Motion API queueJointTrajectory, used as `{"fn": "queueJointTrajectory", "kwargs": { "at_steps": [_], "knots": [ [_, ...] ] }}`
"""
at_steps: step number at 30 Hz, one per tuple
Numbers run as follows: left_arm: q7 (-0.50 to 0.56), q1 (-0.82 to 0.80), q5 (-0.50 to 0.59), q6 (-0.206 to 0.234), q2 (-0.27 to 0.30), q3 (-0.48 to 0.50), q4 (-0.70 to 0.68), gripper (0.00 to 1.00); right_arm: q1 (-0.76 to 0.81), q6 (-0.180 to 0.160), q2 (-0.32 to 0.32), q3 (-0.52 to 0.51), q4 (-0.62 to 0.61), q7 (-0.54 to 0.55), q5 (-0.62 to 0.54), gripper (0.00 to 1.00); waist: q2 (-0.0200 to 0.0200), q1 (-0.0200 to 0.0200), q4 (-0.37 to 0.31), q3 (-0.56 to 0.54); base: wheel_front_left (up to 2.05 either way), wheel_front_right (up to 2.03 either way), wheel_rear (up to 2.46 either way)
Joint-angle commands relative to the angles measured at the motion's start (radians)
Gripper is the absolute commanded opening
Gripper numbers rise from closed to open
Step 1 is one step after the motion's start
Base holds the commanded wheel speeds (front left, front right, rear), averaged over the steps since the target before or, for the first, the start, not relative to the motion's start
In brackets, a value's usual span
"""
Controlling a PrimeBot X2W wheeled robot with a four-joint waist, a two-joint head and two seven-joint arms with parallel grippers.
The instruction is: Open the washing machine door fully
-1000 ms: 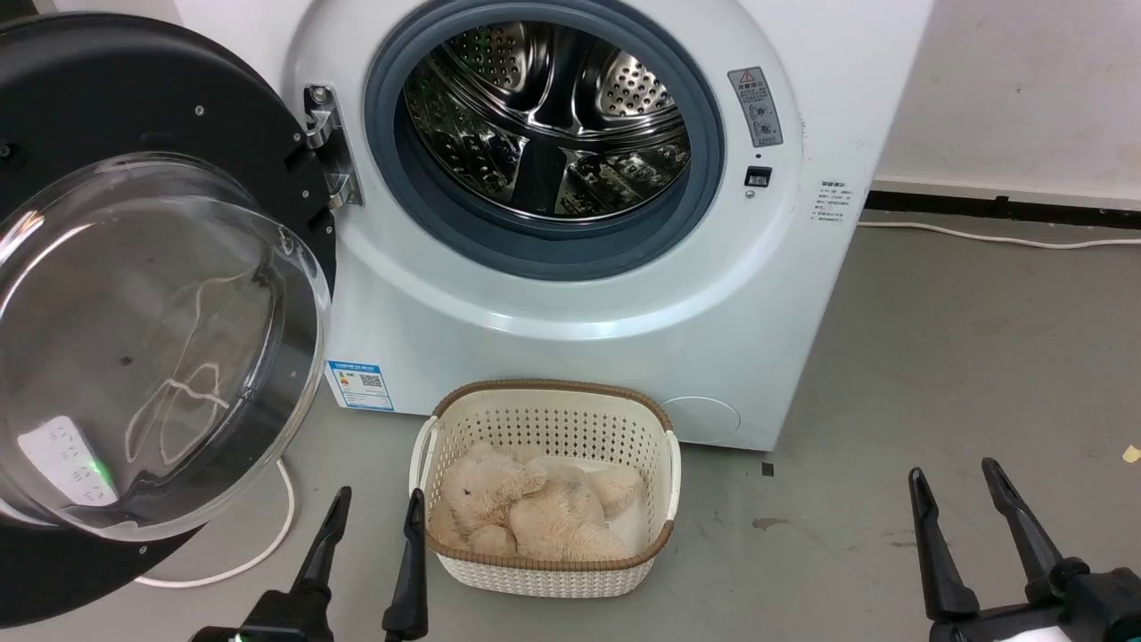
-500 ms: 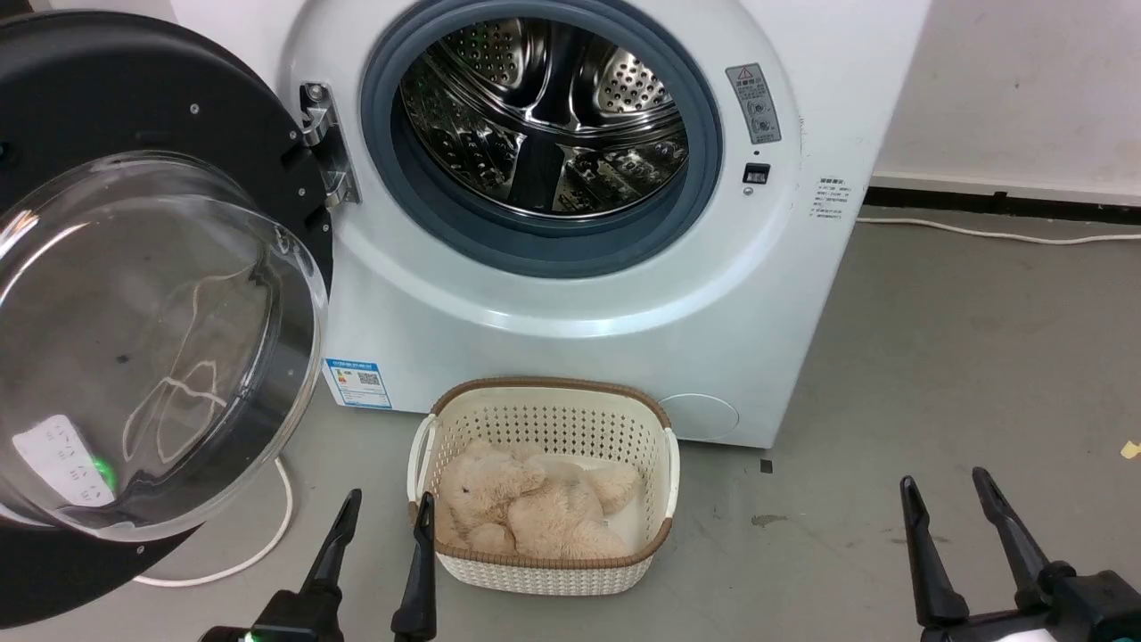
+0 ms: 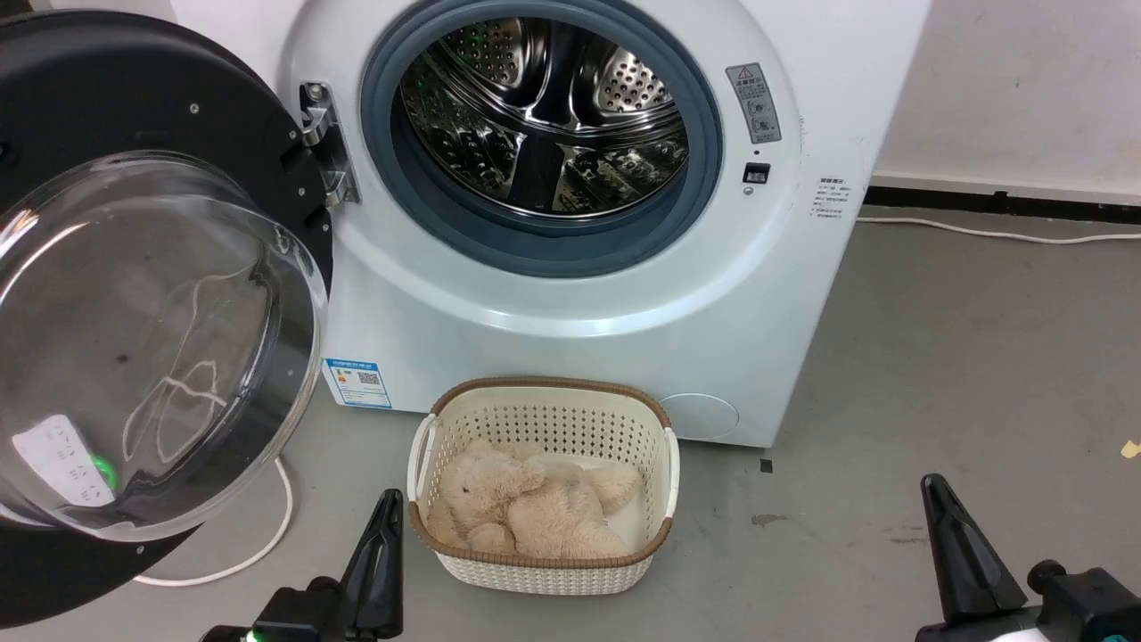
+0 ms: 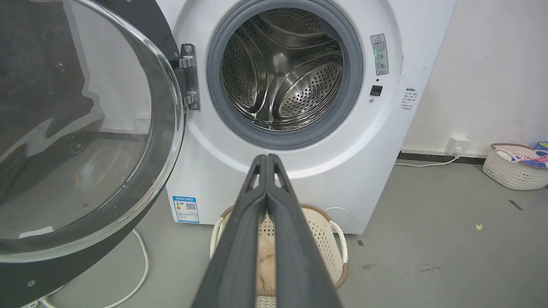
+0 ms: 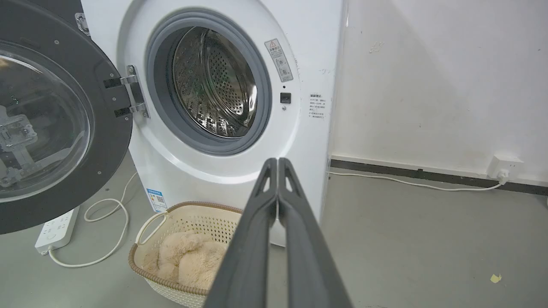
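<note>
The white washing machine [image 3: 570, 348] stands ahead with its grey-gasketed mouth and steel drum [image 3: 544, 116] exposed. Its black door [image 3: 134, 98] with the bulging glass bowl [image 3: 151, 348] is swung wide to the left on its metal hinge [image 3: 323, 143]. The same door [image 4: 81, 128] and hinge [image 4: 188, 75] appear in the left wrist view, and the door [image 5: 55, 115] again in the right wrist view. My left gripper [image 3: 385, 526] is low, left of the basket, shut and empty, apart from the door. My right gripper [image 3: 940, 499] sits at the lower right, shut and empty.
A cream basket [image 3: 655, 535] holding a beige plush toy [image 3: 526, 504] sits on the grey floor before the machine. A white cable [image 3: 267, 544] loops under the door, joined to a power strip [image 5: 55, 229]. Another basket [image 4: 511, 169] stands by the right wall.
Both grippers went from open to shut, their fingers now pressed together. Both stayed at about the same height in the head view. The door has not moved.
</note>
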Motion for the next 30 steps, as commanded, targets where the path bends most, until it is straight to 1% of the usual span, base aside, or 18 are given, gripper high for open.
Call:
{"fn": "queueJointTrajectory", "kwargs": {
  "at_steps": [1,30],
  "knots": [
    [0.006,-0.006,0.008,-0.005,-0.001,0.005,0.0,0.0,-0.007,0.0,0.0,0.002,0.0,0.006,-0.005,0.0,0.0,0.0,-0.001,0.0,0.0,0.0,0.0],
    [0.063,-0.03,0.049,-0.022,-0.016,0.048,-0.001,0.0,-0.032,0.0,0.002,0.015,0.001,0.063,-0.023,0.0,0.0,0.0,-0.009,0.004,0.0,0.0,0.0]
  ]
}}
